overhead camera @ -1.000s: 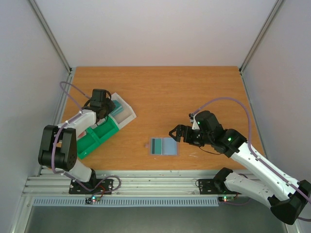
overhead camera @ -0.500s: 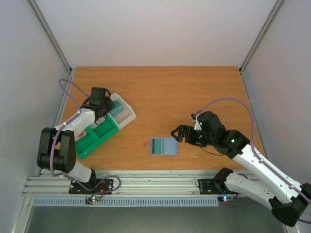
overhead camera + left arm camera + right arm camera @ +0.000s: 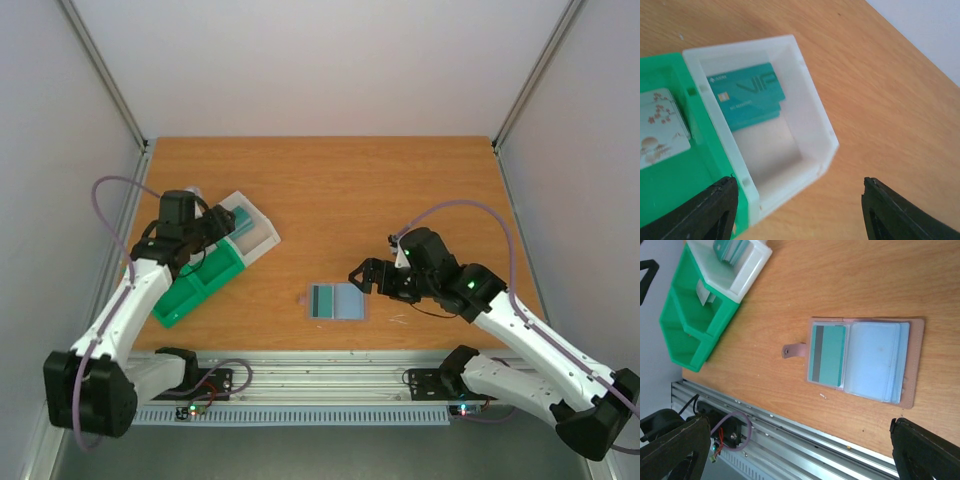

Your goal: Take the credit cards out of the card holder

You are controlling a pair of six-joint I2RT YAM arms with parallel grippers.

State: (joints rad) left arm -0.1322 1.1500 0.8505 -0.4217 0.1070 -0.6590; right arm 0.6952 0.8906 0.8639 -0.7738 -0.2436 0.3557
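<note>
Near the front edge of the wooden table (image 3: 400, 190), roughly midway between the two arms, lies the card holder (image 3: 337, 300), a thin pale sleeve opened flat with its small closing tab sticking out on its left side. Inside the card holder, the left pocket shows a teal credit card (image 3: 827, 355) with a dark stripe down one edge, and the right side shows a stack of empty light blue plastic sleeves (image 3: 872, 360). Just to the right of the card holder hovers the right gripper (image 3: 365, 275), pointing toward it, fingers spread wide with nothing between them and not touching it. Well to the left of the card holder and a little farther back sits a green compartment tray (image 3: 195, 285) set at a slant, with a white open-topped box (image 3: 810, 100) joined to its far end. Another teal card (image 3: 745, 95), printed with "VIP", lies inside that white box against its far wall. A small white card with a floral pattern (image 3: 660, 130) rests in the green compartment next to the box. Above the white box, away from the card holder, hangs the left gripper (image 3: 799, 192), its fingers apart and empty.
</note>
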